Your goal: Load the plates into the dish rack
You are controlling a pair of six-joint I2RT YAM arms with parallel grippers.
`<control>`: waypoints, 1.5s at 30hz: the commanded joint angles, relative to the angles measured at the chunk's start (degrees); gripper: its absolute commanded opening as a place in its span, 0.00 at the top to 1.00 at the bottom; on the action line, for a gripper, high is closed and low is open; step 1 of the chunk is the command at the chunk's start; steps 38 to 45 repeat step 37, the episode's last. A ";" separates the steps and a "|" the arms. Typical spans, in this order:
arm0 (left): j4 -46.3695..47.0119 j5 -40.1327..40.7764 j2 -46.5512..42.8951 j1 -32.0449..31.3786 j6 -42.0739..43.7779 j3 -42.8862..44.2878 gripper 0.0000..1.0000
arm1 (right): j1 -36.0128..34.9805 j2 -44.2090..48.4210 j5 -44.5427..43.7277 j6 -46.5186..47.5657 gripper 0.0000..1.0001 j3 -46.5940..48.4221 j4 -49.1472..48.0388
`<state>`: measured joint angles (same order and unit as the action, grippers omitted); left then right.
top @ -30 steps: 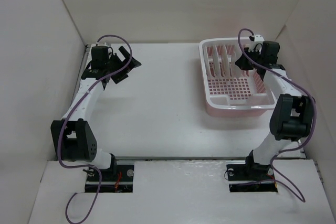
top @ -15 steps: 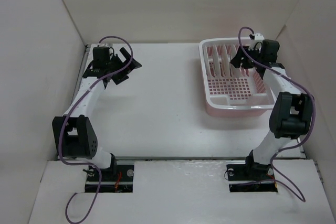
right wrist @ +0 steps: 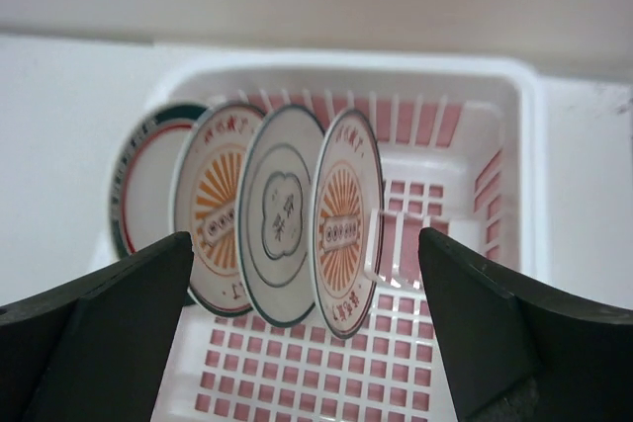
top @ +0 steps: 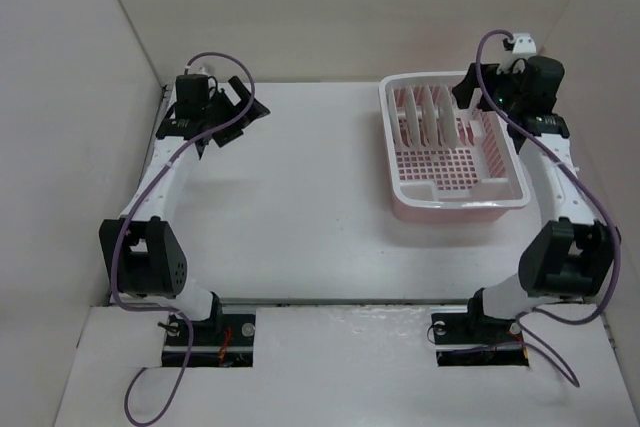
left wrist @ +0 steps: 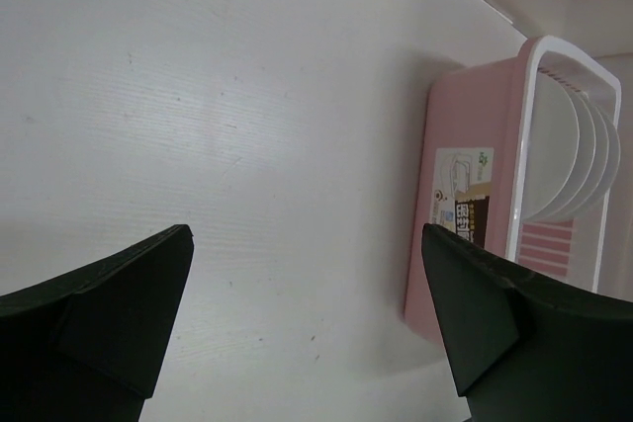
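Observation:
Several plates [right wrist: 282, 214] stand on edge in the divider slots of the pink dish rack [right wrist: 529, 145]. From left to right they are a teal-rimmed one [right wrist: 138, 185], an orange sunburst one [right wrist: 213, 210], a white ringed one and a second orange sunburst one [right wrist: 344, 219]. My right gripper [right wrist: 305, 236] hangs open above the rack's right side [top: 470, 95], facing the plates and holding nothing. My left gripper [top: 243, 112] is open over the bare table at the far left. Between its fingertips [left wrist: 307, 234] is only table. From there the rack [left wrist: 465, 126] shows to the right, with the plates' white backs [left wrist: 559, 155].
The rack [top: 460, 209] stands at the table's far right, close to the right wall. White walls enclose the table on the left, back and right. A label [left wrist: 473, 195] is stuck on the rack's pink side wall.
My right gripper has opened and drawn up and back to the right, away from the plates in the rack. My left arm has shifted slightly toward the back.

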<state>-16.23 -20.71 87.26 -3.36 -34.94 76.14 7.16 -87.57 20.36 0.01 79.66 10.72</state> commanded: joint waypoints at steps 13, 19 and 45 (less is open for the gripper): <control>-0.83 12.01 -24.72 -2.53 0.67 -0.19 0.00 | -14.28 36.49 -31.07 -8.01 0.00 0.07 19.24; -10.04 17.19 -31.53 -3.06 -2.06 -1.95 0.00 | -14.28 47.12 -31.08 -9.24 0.00 0.76 30.40; -13.48 28.36 -37.17 -8.07 0.57 5.25 0.00 | -15.42 54.00 -37.76 -8.45 0.00 4.37 40.78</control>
